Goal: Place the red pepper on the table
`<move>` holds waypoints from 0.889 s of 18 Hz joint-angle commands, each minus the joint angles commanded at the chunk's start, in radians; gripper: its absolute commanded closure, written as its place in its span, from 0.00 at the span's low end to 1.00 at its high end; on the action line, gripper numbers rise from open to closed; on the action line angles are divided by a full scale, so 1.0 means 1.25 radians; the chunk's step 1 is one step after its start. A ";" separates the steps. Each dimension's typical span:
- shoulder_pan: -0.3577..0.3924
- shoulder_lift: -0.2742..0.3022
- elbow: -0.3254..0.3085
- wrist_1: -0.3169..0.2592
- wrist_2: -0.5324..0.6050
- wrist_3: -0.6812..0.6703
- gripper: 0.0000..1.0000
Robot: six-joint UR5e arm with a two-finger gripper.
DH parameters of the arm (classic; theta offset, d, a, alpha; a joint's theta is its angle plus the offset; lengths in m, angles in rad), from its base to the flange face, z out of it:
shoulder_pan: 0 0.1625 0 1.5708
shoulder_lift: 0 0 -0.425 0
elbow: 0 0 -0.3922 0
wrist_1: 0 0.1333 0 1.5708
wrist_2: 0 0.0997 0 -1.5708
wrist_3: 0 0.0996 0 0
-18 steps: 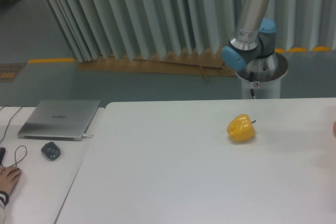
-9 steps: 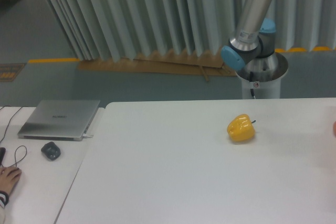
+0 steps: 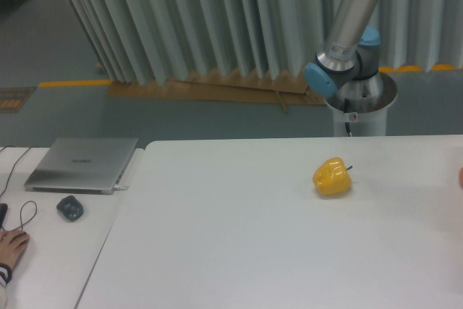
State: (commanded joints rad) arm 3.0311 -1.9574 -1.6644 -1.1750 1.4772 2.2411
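Resting at the far left edge, a hand [image 3: 11, 245] on the side desk [image 3: 43, 265]; right of it a dark mouse [image 3: 70, 208] and closed silver laptop [image 3: 82, 163]. Further right, the white worktop [image 3: 239, 236] with a yellow pepper [image 3: 333, 177]. Behind that pepper, the arm's base [image 3: 351, 70]. Gripper out of frame. Red pepper barely showing as a sliver [image 3: 461, 176] at the right edge.

A yellow bell pepper [image 3: 333, 177] lies on its side, its dark stem pointing right. Off to the left, on the adjoining white desk [image 3: 51, 251], 1 closed silver laptop [image 3: 82, 164] sits with a dark mouse [image 3: 69, 208] just in front of it. Pale pleated curtains [image 3: 195, 19] hang behind.
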 joint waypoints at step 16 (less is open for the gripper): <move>-0.029 0.055 0.054 -0.076 0.000 -0.045 0.43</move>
State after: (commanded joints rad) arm 2.9944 -1.8884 -1.5971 -1.2698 1.4772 2.1846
